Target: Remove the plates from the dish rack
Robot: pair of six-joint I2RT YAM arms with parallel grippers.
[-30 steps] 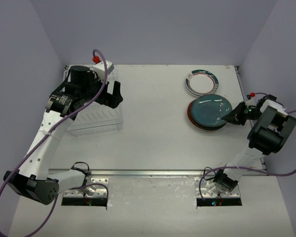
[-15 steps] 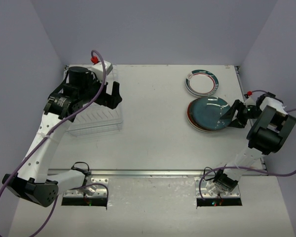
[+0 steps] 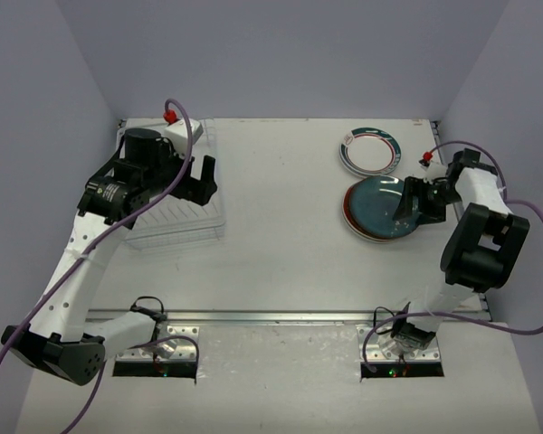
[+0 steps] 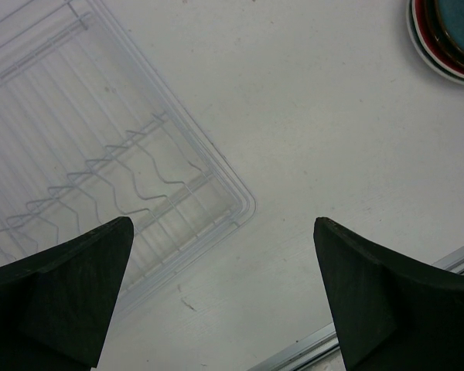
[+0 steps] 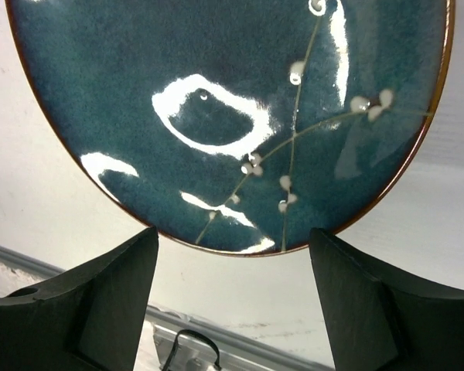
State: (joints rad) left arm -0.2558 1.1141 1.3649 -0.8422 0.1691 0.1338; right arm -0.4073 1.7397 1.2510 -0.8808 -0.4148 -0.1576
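Note:
The dish rack [image 3: 176,221], a low wire basket, sits at the left; no plate stands in the part of the dish rack [image 4: 100,178] that the left wrist view shows. My left gripper [image 3: 204,176] hangs open over its right edge, with nothing between its fingers [image 4: 62,286]. At the right a teal-blue plate [image 3: 383,206] lies flat on top of a red-rimmed plate [image 3: 351,222]. Behind them lies a white plate with a dark green rim [image 3: 369,150]. My right gripper [image 3: 414,201] stands open just off the teal-blue plate [image 5: 232,108], both fingers [image 5: 100,301] clear of its rim.
A metal rail [image 3: 290,316] runs along the near edge of the table, with the arm bases below it. Purple cables [image 3: 176,113] loop off both arms. The enclosure walls stand close on the left, right and back.
My right gripper has opened and let go of the teal-blue plate's rim; its wrist has swung toward the back. The plate now rests flat on the stack. My left arm barely shifted.

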